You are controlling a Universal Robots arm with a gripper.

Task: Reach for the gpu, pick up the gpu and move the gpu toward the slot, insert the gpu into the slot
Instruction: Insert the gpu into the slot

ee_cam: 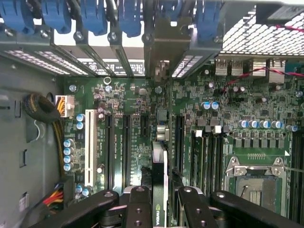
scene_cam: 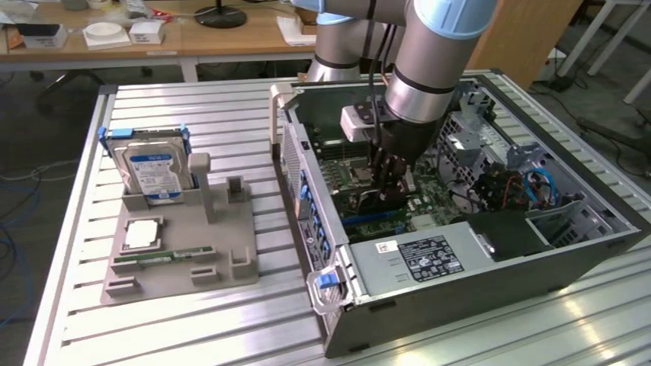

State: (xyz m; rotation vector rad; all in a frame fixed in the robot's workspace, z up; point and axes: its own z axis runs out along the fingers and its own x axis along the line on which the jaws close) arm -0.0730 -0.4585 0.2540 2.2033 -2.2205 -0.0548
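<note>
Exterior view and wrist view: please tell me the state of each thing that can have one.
gripper: shut on the gpu.
gpu: held edge-on over the motherboard; whether it is seated cannot be told.
computer case: open, lying on its side.
hard drive: upright in the grey holder.
memory stick: on its long edge in the holder.

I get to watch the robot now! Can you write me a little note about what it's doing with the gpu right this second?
Gripper: shut on the gpu, reaching down inside the open computer case.
The gpu: held edge-on just over the motherboard, among its long black slots.
Done: reached for, picked up, carried into the case.
Left: the insertion. I cannot tell whether the card's edge is in a slot yet, and it is not released.
</note>
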